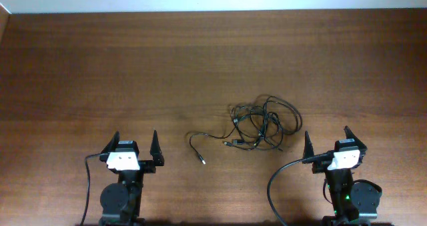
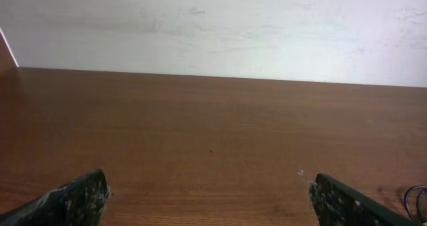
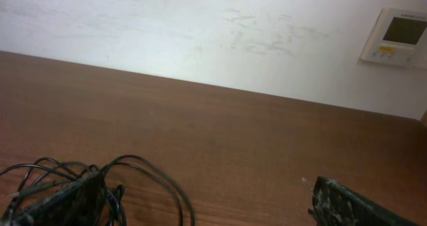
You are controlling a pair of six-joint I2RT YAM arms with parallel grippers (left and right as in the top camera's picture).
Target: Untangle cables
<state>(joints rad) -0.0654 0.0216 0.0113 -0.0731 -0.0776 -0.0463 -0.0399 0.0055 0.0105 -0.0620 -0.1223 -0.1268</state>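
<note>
The cables [image 1: 261, 123] lie as a tangle of thin black loops on the wooden table [image 1: 133, 66], right of centre. One loose end [image 1: 197, 146] trails left with a small plug. My right gripper [image 1: 327, 141] stands open just right of the tangle, nothing between its fingers. In the right wrist view the cables [image 3: 143, 179] loop past the left fingertip [image 3: 73, 199]. My left gripper [image 1: 135, 145] is open too, well left of the loose end. In the left wrist view only a sliver of the cables [image 2: 417, 201] shows at the right edge, beyond the gripper [image 2: 208, 193].
Thicker black wires [image 1: 277, 186] run from the arm bases near the front edge. A pale wall [image 3: 200, 33] rises behind the table, with a small white panel [image 3: 399, 36] on it.
</note>
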